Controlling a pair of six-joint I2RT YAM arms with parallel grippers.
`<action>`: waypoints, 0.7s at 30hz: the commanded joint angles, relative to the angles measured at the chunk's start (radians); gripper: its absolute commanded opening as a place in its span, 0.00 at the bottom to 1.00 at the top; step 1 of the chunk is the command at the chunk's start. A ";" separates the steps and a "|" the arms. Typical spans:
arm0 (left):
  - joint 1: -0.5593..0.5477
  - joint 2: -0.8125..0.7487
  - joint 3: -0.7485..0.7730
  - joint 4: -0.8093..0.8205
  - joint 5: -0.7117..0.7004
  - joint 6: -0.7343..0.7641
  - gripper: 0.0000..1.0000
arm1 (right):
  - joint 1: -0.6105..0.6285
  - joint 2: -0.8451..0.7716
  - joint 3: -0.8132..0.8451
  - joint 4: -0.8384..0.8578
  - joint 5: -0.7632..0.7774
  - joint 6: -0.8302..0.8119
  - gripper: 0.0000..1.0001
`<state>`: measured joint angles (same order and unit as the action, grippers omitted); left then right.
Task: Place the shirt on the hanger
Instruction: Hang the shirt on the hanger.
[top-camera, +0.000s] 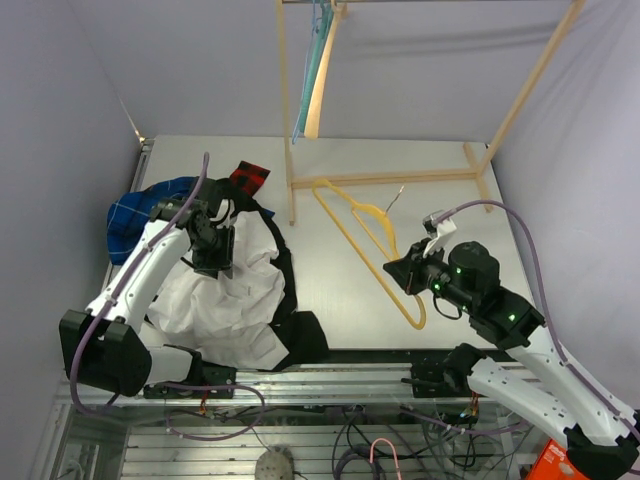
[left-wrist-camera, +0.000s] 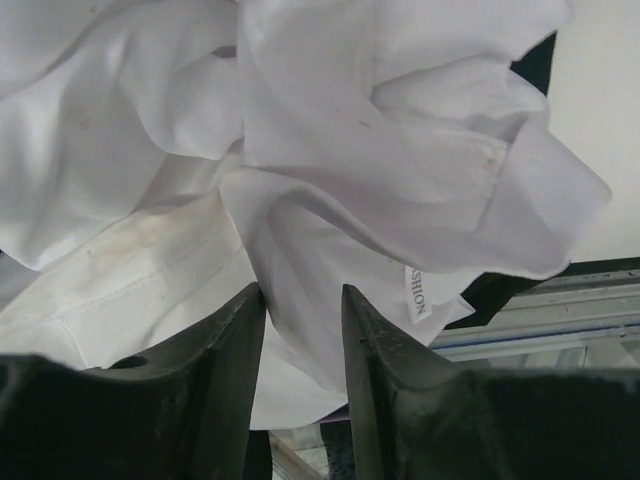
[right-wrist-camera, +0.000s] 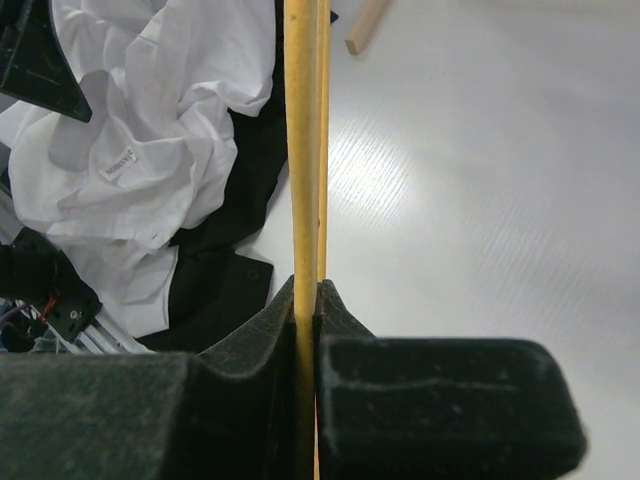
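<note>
Table is carrying the shirt, heaped over a black garment beside a plaid shirt; left gripper is hovering half-open at it, right gripper is clamping the hanger.

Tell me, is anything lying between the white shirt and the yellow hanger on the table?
Nothing solid. Only bare table separates the shirt from the hanger; the black garment lies along the shirt's hanger-side edge, seemingly partly under it.

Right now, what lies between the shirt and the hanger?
In the top view, a black garment edges the shirt's right side. Beyond it, only bare table runs to the hanger.
</note>
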<state>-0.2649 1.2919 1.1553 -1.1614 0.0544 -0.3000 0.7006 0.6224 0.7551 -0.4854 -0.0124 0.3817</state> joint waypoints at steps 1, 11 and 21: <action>0.021 0.029 -0.011 0.025 -0.030 -0.008 0.44 | 0.004 -0.037 0.001 0.013 0.021 0.001 0.00; 0.008 0.048 0.090 0.071 0.117 0.152 0.07 | 0.005 -0.050 0.030 -0.047 -0.006 0.022 0.00; -0.189 0.163 0.635 0.104 -0.029 0.564 0.07 | 0.004 -0.098 0.077 -0.032 -0.314 -0.005 0.00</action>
<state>-0.4370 1.3922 1.6512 -1.0657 0.0860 0.0483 0.7006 0.5770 0.7769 -0.5518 -0.1390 0.3988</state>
